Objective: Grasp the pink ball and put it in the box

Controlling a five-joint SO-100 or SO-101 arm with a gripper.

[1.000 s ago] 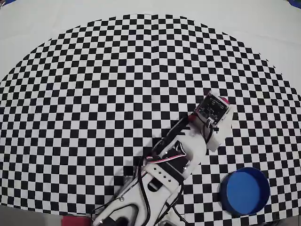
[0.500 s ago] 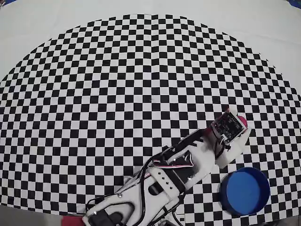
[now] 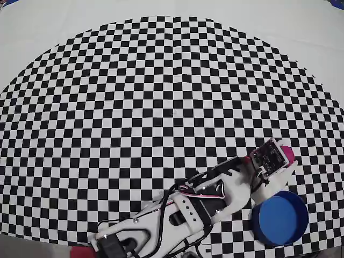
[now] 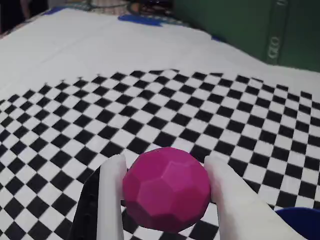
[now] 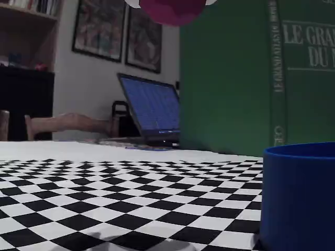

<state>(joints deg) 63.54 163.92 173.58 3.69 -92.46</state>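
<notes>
while the gripper (image 4: 165, 200) is pinching the ball (image 4: 166, 188) between its two white fingers (image 4: 111, 200), the ball is hanging clear above the checkered mat (image 3: 134, 107), as the fixed view is showing it at the very top edge (image 5: 172, 10) with open air beneath. being round and faceted, the ball is showing no long axis and is pointing no particular way; the fingers are pressing on its left and right sides in the wrist view. in the overhead view the ball (image 3: 287, 155) is peeking out at the lower right of the frame, at the tip of the arm (image 3: 215, 193), which is stretching from the bottom centre up and to the right. the box (image 3: 280, 217) is sitting just below the ball in that view, near the lower right corner, close to the curved edge of the mat. its blue rim is showing at the bottom right corner of the wrist view (image 4: 300, 220) and its wall is filling the lower right of the fixed view (image 5: 298, 193). to the left and above the gripper, the mat is lying open. a green book (image 5: 251, 73) is standing behind the box in the fixed view, and a laptop (image 5: 149, 112) is sitting further back, left of it.
</notes>
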